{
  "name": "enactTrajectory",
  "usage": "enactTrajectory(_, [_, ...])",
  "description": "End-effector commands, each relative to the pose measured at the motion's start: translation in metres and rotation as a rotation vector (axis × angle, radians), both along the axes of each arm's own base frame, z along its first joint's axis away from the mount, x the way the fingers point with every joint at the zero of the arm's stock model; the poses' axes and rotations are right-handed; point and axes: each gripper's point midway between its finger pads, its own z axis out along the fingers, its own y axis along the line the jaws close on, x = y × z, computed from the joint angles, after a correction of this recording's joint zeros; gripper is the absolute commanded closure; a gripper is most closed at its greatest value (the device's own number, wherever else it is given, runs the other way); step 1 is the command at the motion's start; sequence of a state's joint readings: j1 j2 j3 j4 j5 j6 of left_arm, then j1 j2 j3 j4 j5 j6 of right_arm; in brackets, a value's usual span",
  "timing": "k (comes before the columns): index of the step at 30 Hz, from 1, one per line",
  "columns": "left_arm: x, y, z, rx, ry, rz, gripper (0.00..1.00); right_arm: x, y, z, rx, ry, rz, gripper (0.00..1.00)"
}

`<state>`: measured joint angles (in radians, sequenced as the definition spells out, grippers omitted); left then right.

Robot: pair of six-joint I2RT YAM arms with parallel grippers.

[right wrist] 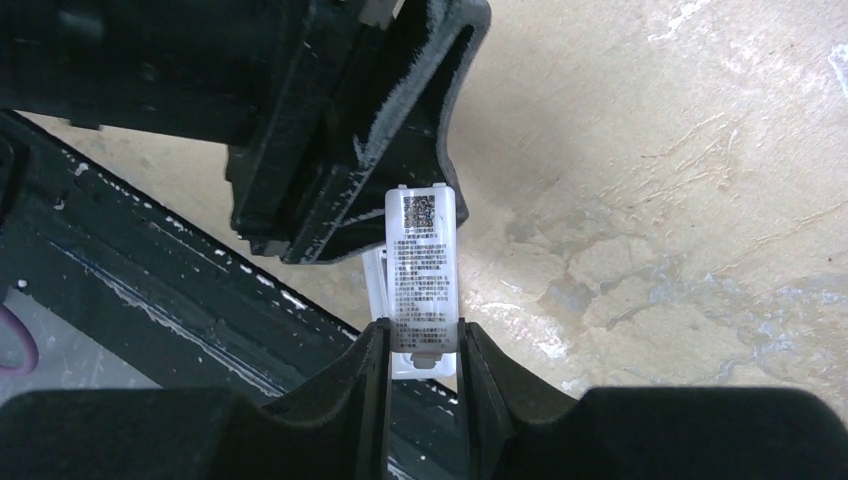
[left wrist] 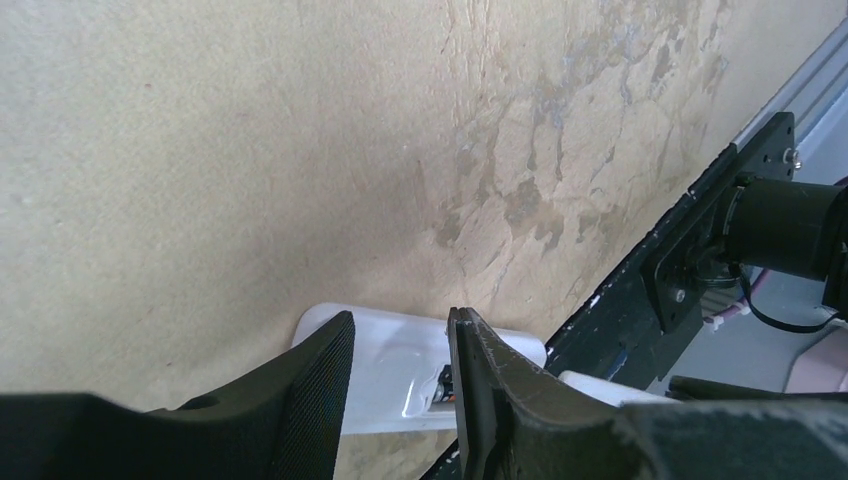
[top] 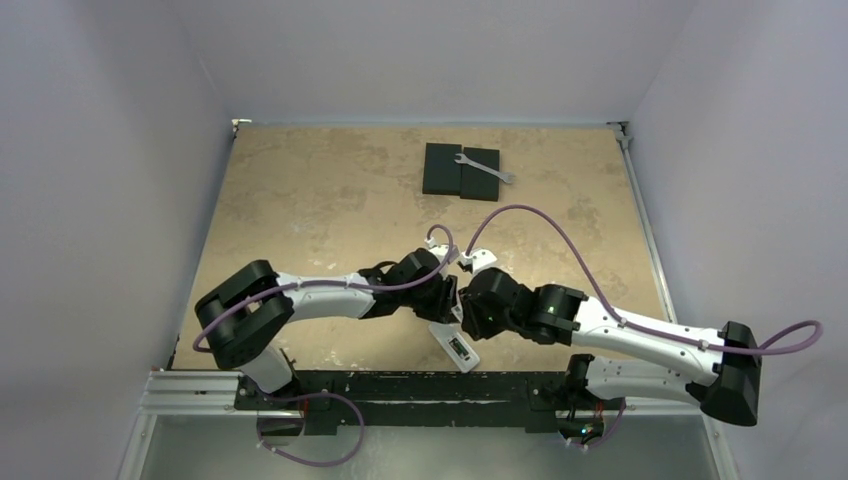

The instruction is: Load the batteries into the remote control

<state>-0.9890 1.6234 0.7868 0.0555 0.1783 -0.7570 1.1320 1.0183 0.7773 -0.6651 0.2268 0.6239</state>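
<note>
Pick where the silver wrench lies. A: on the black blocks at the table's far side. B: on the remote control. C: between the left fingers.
A: the top view shows the wrench lying on the black blocks.

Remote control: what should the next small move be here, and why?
Probably move the left hand away from the remote control to make room for the right. Its fingers stand apart over the white body, while the right hand is shut on the labelled back, so clearing the way would likely let that cover go on.
</note>
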Motion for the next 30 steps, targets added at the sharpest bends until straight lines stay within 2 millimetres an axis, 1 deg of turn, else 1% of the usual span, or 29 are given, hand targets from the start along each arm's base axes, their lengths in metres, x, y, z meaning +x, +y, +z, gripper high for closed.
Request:
enactTrajectory(1, [0.014, 0.012, 0.018, 0.023, -0.106, 0.038, 0.60, -0.003, 0.008, -0.001, 0.008, 0.009, 0.043, 0.78])
enactTrajectory(2, [0.018, 0.015, 0.023, 0.025, -0.131, 0.051, 0.60, -0.003, 0.009, -0.002, 0.002, 0.013, 0.049, 0.78])
enactTrajectory(3, [0.017, 0.023, 0.023, 0.057, -0.137, 0.063, 0.60, -0.004, 0.009, -0.004, -0.007, 0.017, 0.057, 0.78])
enactTrajectory(5, [0.022, 0.032, 0.031, 0.074, -0.174, 0.085, 0.60, -0.004, 0.010, -0.006, -0.021, 0.023, 0.069, 0.78])
enactTrajectory(8, [0.026, 0.045, 0.050, 0.085, -0.228, 0.119, 0.60, -0.004, 0.014, -0.007, -0.039, 0.025, 0.094, 0.78])
enactTrajectory(14, [0.023, 0.064, 0.088, 0.060, -0.290, 0.139, 0.60, -0.001, 0.016, -0.014, -0.128, 0.045, 0.125, 0.78])
enactTrajectory(21, [0.023, 0.094, 0.117, 0.101, -0.358, 0.189, 0.60, -0.003, 0.019, -0.010, -0.106, 0.049, 0.136, 0.79])
enactTrajectory(25, [0.021, 0.110, 0.148, 0.086, -0.400, 0.223, 0.60, -0.006, 0.018, -0.010, -0.101, 0.061, 0.131, 0.80])
enactTrajectory(30, [0.021, 0.136, 0.187, 0.082, -0.482, 0.263, 0.59, -0.009, 0.016, -0.011, -0.100, 0.078, 0.129, 0.81])
